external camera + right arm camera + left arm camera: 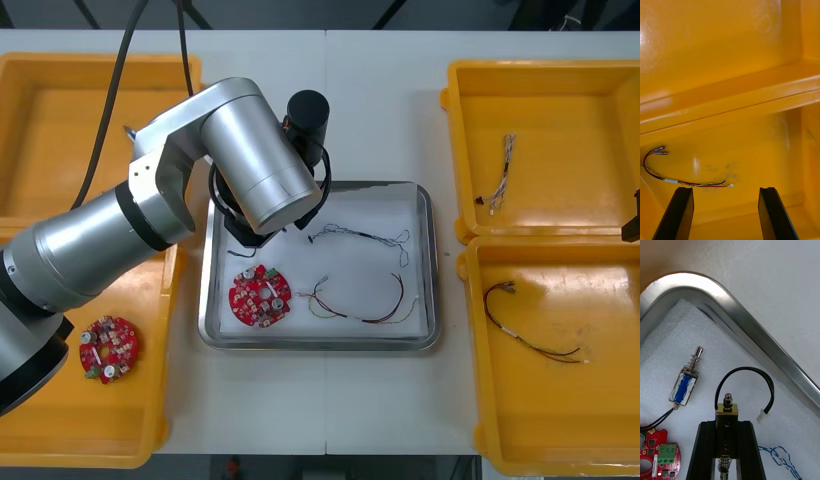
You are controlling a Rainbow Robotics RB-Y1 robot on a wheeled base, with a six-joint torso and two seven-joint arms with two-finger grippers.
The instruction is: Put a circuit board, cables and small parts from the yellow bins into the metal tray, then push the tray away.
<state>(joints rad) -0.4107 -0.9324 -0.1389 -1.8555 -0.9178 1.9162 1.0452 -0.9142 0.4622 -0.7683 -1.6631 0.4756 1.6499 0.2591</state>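
In the near left yellow bin (60, 420) lies a spare circuit board (108, 348), at 8 o'clock from the metal tray (320, 342). The left gripper (727, 425) hangs low over the tray's 10 o'clock corner, jaws clamped on a small metal part (727, 413) trailing a black cable (745, 368). This looks like the placing step, and the next move calls for a gentle release onto the white liner. Another small part (685, 386) already lies beside it. The tray's circuit board (260, 295) sits at 7 o'clock, the twisted cable (360, 237) at 1 and the red and yellow cable (365, 305) at 5. The right gripper (725, 191), jaws apart, hovers over a loose cable (677, 182) in the near right bin (752, 150).
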